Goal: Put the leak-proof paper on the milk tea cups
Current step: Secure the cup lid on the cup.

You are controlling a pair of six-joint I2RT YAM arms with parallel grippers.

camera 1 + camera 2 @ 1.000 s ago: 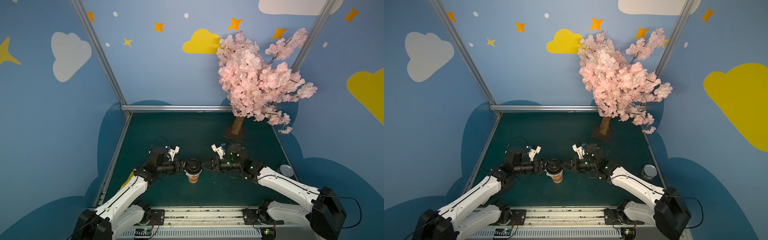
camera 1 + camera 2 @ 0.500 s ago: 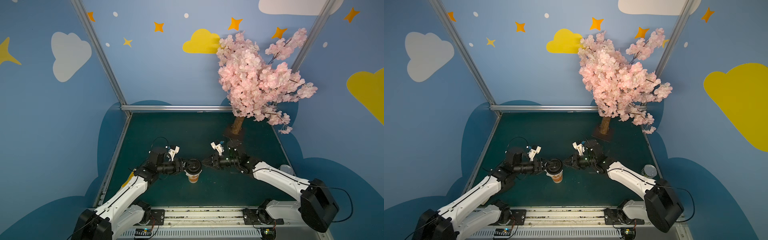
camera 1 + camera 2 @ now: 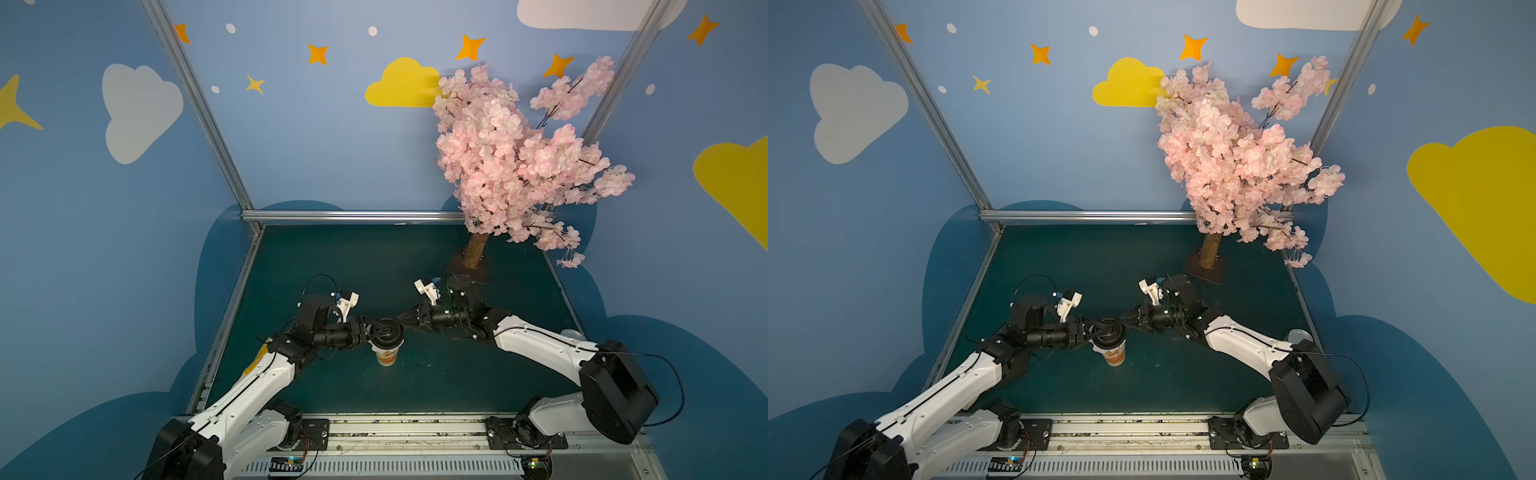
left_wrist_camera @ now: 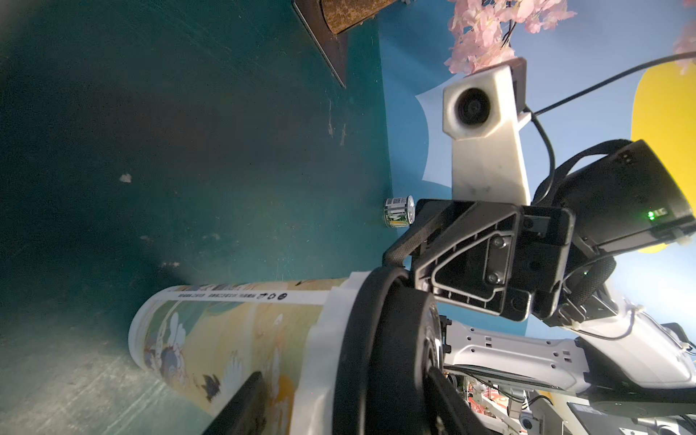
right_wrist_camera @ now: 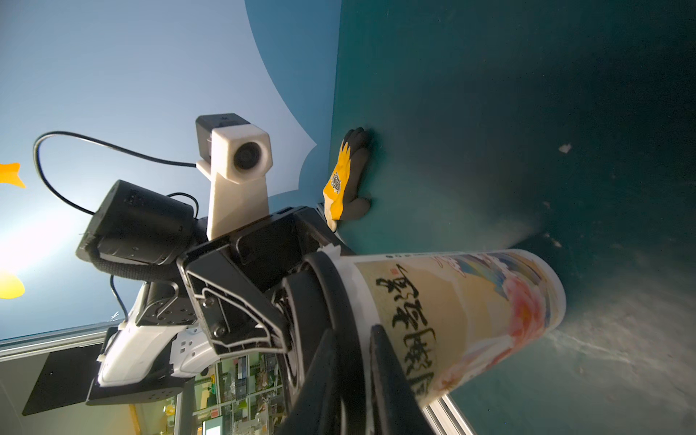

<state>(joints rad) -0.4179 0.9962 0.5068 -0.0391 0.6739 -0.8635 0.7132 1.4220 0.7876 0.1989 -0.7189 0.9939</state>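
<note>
Narrower now, my right gripper closes at the black lid; my left gripper straddles it opposite, grips unclear. Beneath, between my jaws, leak-proof paper caps the milk tea cup, and a lopsided squeeze could tip it.

We're in a staged robot-lab booth: blue walls painted with clouds and stars, aluminium frame posts, fake cherry tree on a green bench, robot arms bolted to a rail.
</note>
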